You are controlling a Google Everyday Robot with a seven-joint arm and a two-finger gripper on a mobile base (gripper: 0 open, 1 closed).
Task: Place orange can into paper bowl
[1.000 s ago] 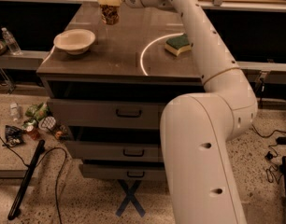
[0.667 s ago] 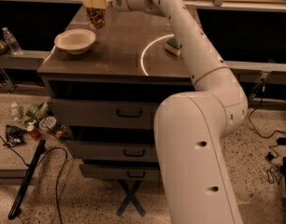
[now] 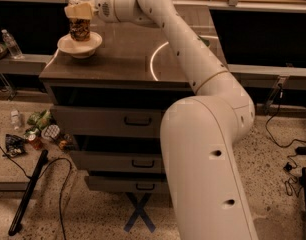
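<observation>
Metal countertop point(image 3: 123, 59), pincer point(image 3: 78, 11) clasping mottled orange can point(image 3: 80, 30), inside flared paper bowl point(image 3: 81, 51)

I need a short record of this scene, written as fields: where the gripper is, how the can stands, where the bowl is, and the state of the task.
gripper: the gripper is above the far left part of the cabinet top, shut on the top of the orange can
orange can: upright, its base within the rim of the paper bowl; contact with the bowl's floor cannot be told
paper bowl: stands on the cabinet top, directly under the can
task state: can at the bowl, not yet released
</observation>
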